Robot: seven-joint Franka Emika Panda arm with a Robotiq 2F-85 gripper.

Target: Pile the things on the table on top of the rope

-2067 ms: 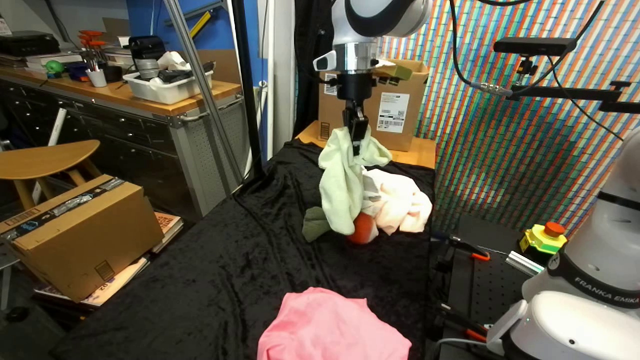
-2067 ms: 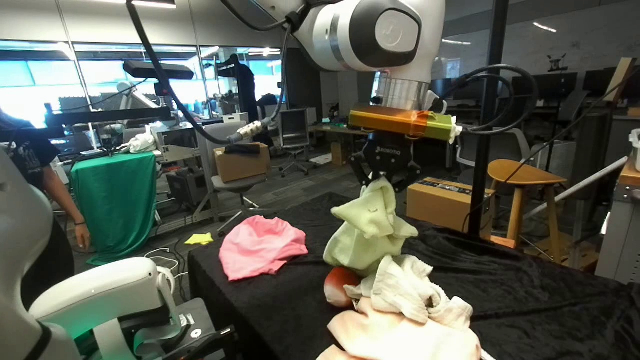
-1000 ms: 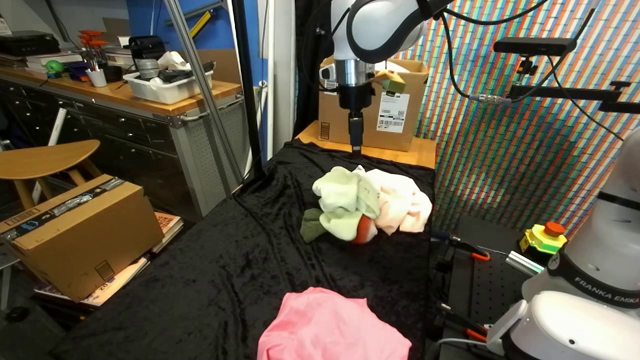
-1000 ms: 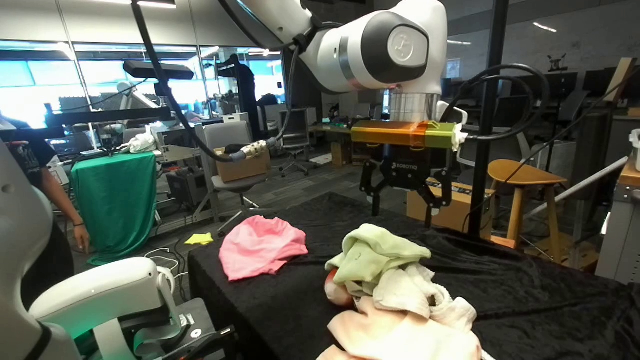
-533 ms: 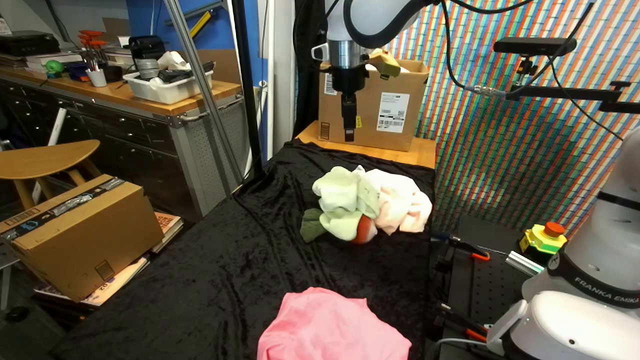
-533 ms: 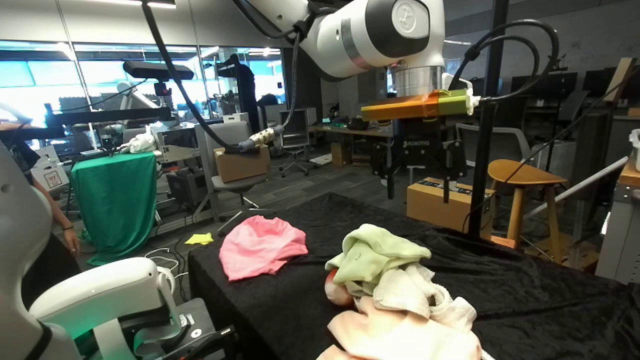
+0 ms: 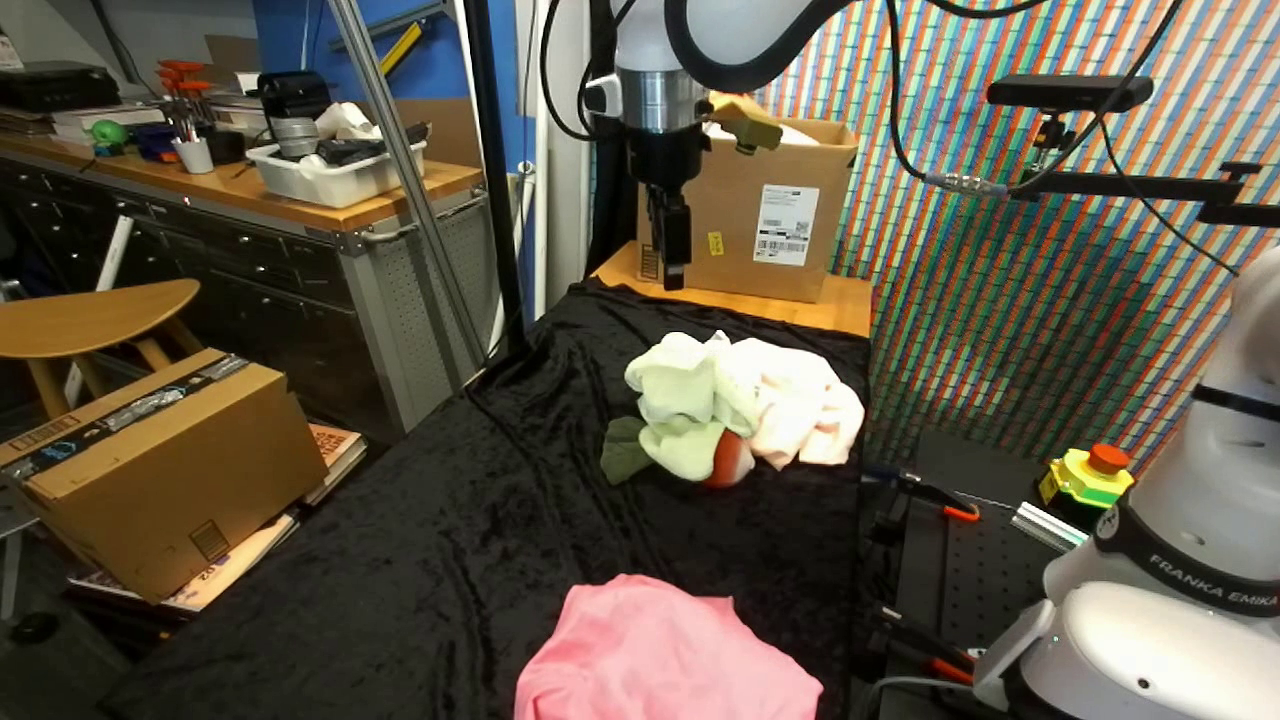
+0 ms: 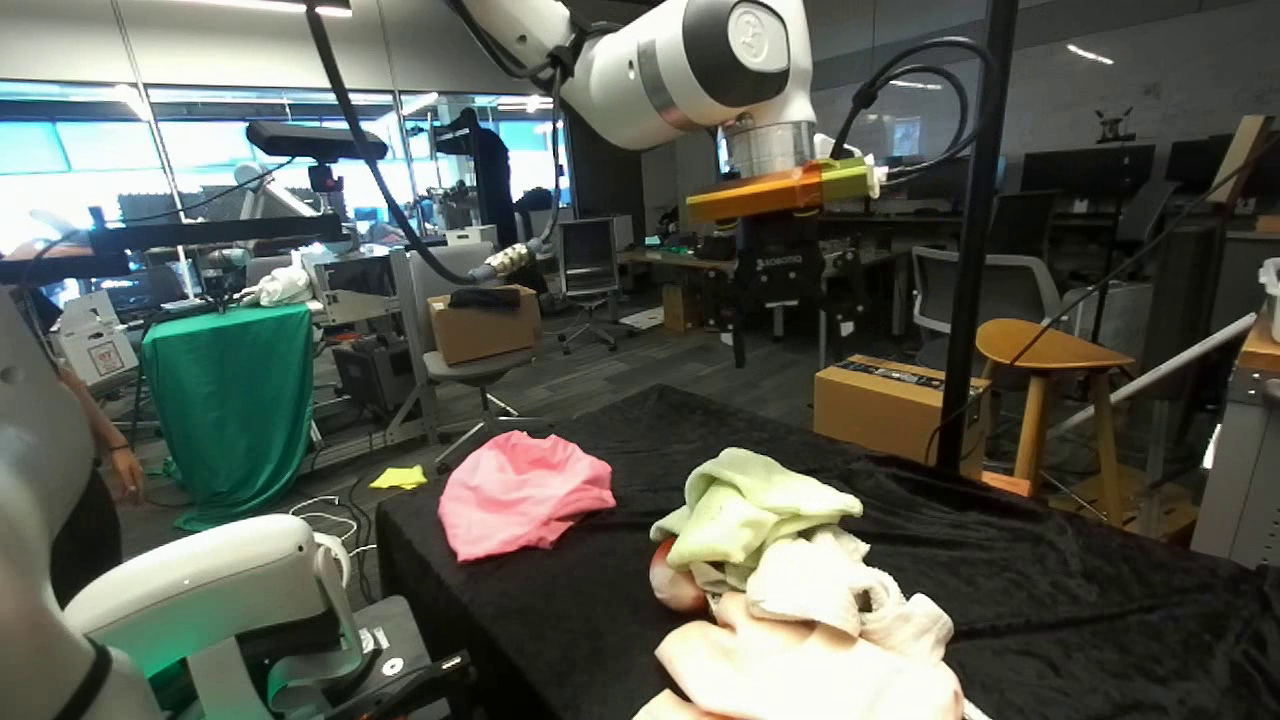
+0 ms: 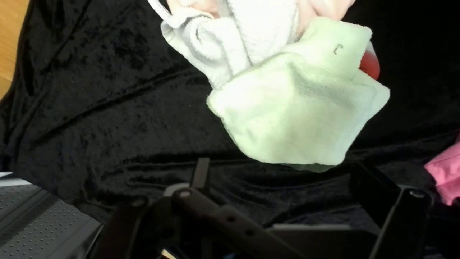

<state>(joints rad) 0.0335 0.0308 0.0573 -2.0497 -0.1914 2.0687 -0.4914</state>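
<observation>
Green cloth (image 9: 298, 111) lies on top

It sits partly over a white cloth (image 8: 810, 585) and a red and white thing (image 8: 676, 582) on the black bench (image 7: 420, 560). A peach cloth (image 7: 815, 410) touches the white one. A pink cloth (image 8: 525, 495) lies apart. The claw (image 9: 279, 164) hangs above the bench, spread wide. A thin white strip (image 9: 158, 8) pokes out; whether it is rope is unclear.

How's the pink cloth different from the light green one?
The pink cloth is bright; the light green cloth is pale. The pink cloth lies by itself; the light green cloth partly covers the white cloth. Both are rumpled, and neither is being held.
</observation>
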